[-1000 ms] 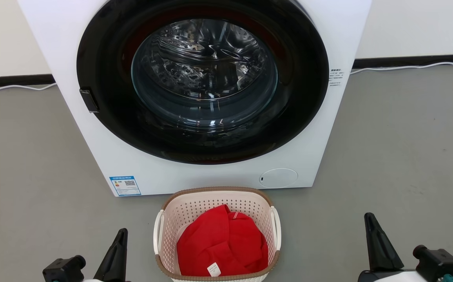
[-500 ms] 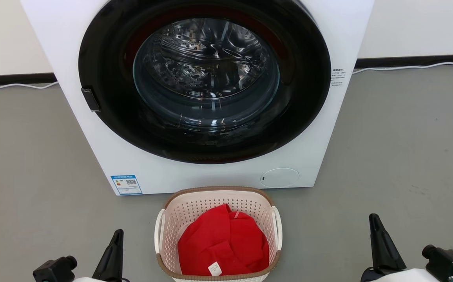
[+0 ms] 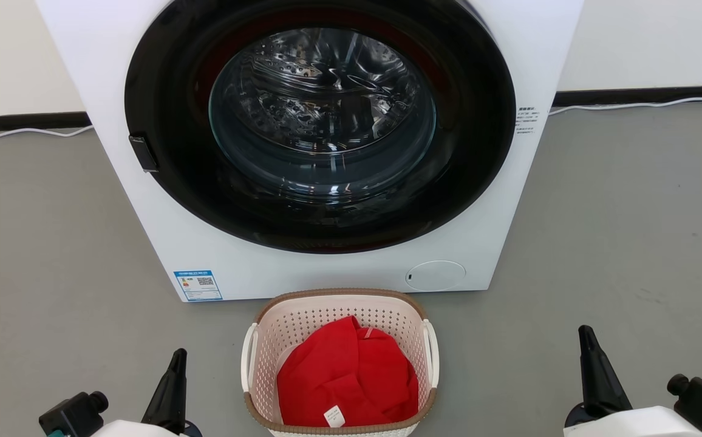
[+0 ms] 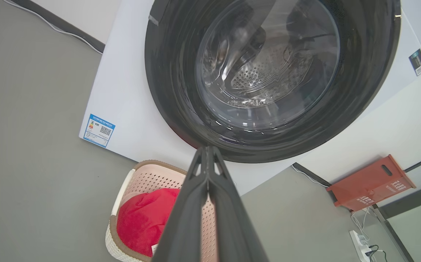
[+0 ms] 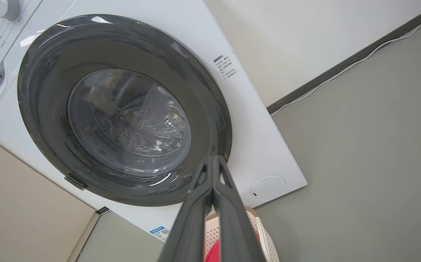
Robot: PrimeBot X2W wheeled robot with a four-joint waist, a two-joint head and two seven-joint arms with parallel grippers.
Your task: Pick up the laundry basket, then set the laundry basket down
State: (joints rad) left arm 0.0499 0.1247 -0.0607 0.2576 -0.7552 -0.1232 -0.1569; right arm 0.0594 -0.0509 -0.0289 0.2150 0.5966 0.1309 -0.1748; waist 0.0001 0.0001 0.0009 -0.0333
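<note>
Two tools sit low at the near edge of the head view, the left tool [image 3: 175, 364] and the right tool [image 3: 588, 346]. Each has its fingers pressed together on nothing, tips pointing forward, well apart from the basket on either side. Between them the laundry basket [image 3: 339, 295] stands on the floor [image 3: 53, 273], just in front of the washer [image 3: 327, 276]. It looks light and fairly stiff, thin perforated plastic that may flex; the red garment [image 3: 345, 376] inside should add little weight. Its white loop handles [image 3: 246, 358], one on each side, seem the best hold.
</note>
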